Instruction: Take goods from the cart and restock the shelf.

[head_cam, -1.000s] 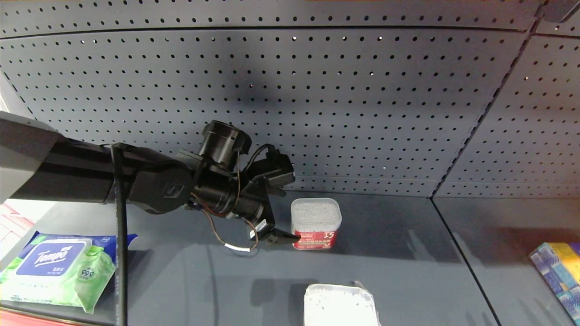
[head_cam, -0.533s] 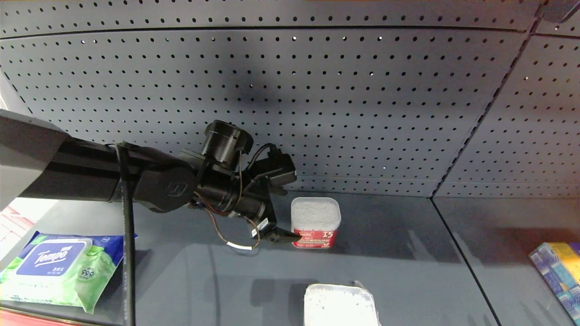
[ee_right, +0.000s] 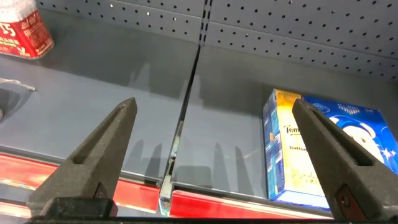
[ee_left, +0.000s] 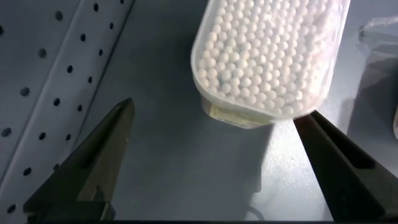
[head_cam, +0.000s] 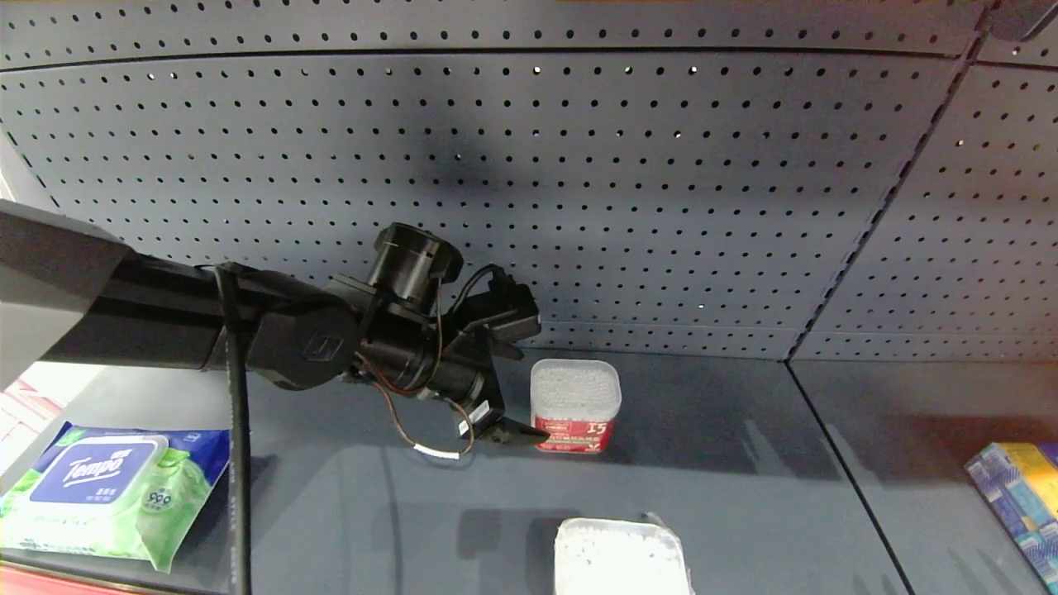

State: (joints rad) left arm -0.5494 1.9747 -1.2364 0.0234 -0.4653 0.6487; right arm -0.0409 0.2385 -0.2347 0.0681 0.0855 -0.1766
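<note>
The left gripper [ee_left: 219, 111] holds its jaws wide either side of a clear, rounded plastic tub of white cotton swabs [head_cam: 575, 401], upright on the smooth grey metal shelf [head_cam: 727, 463]. The right gripper [ee_right: 214, 106] also has its jaws wide.

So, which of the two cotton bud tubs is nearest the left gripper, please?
The red-labelled tub at the back, beside the left gripper; the other tub sits in front.

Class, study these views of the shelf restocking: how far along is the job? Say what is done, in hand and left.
Done: a swab tub stands upright on the shelf near the pegboard, a second tub at its front edge. In hand: nothing; the left gripper is open, fingers either side of the swab tub; the right gripper is open too. Left: probably withdrawing and fetching more goods.
</note>
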